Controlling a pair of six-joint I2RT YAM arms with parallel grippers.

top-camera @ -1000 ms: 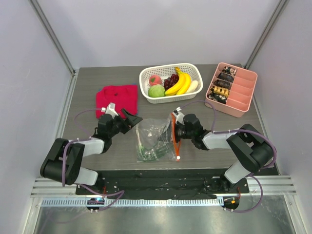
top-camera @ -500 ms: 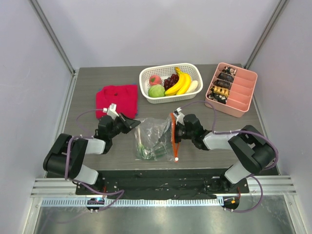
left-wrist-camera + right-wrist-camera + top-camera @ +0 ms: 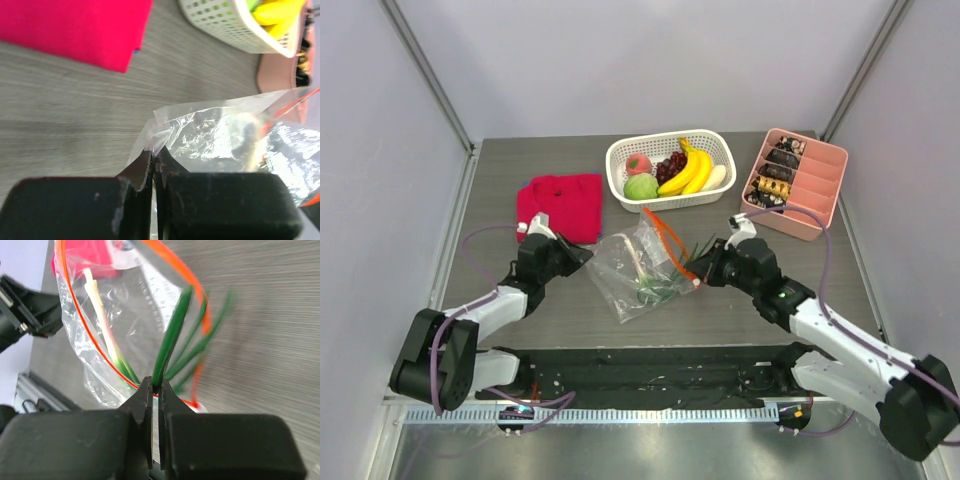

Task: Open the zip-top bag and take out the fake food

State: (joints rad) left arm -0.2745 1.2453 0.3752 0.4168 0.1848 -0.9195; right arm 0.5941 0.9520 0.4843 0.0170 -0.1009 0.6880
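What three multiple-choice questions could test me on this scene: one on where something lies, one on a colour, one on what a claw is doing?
1. Where does the red folded cloth lie?
A) left of the white perforated plastic basket
B) inside that basket
C) off the table

2. What colour is the zipper strip of the clear plastic zip-top bag?
A) blue
B) orange-red
C) black

3. What is the right gripper doing?
A) hanging open
B) shut on the cloth
C) shut on the green plastic stalks

Answers:
1 A, the top view shows the cloth beside the basket's left end.
2 B, the strip shows orange-red in both the top and right wrist views.
3 C, its wrist view shows the fingers pinched on the stalks at the bag's mouth.
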